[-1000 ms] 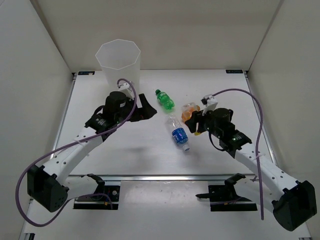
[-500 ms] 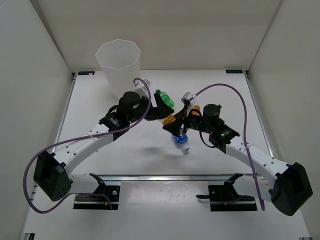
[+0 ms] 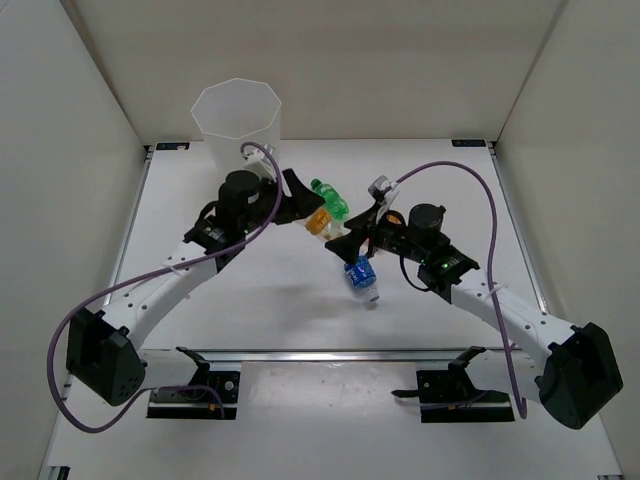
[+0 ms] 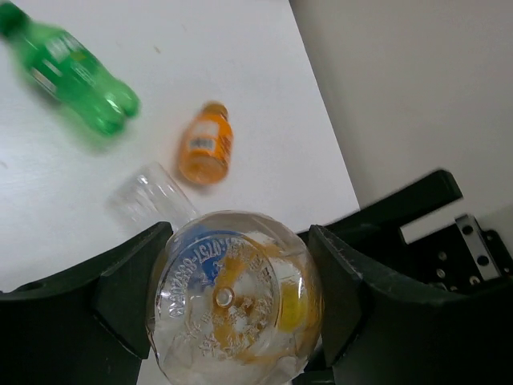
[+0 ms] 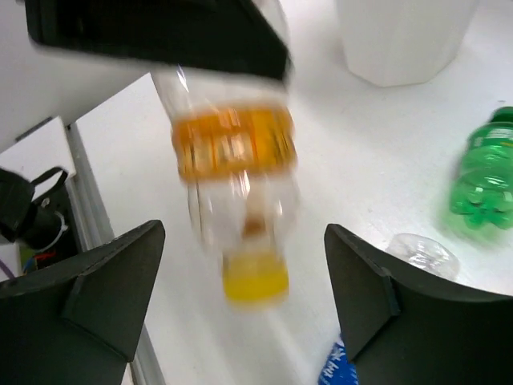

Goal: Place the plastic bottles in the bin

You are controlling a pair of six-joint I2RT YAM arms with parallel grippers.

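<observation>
My left gripper [image 3: 305, 212] [image 4: 238, 241] is shut on the clear bottle with the orange-yellow label and yellow cap [image 3: 319, 221] [image 4: 232, 301], held in the air by its base end. In the right wrist view this bottle [image 5: 236, 152] hangs cap down between the open fingers of my right gripper [image 5: 244, 237] [image 3: 348, 233], touching neither. The green bottle [image 3: 330, 199] [image 4: 72, 68] [image 5: 481, 180] lies on the table. The bottle with the blue label [image 3: 361, 276] lies under the right gripper. The orange bottle [image 4: 207, 146] lies near it. The bin [image 3: 237, 121] [image 5: 401, 40] stands at the back left.
White walls close in the table [image 3: 450, 190] on three sides. A metal rail [image 3: 330, 356] runs across the near part of the table, in front of the arm bases. A clear bottle end [image 4: 152, 196] [image 5: 421, 253] lies beside the green bottle.
The right gripper carried the yellow-capped bottle left to the left gripper. The left gripper closed on it, the right gripper opened, and the left gripper drew back a little.
</observation>
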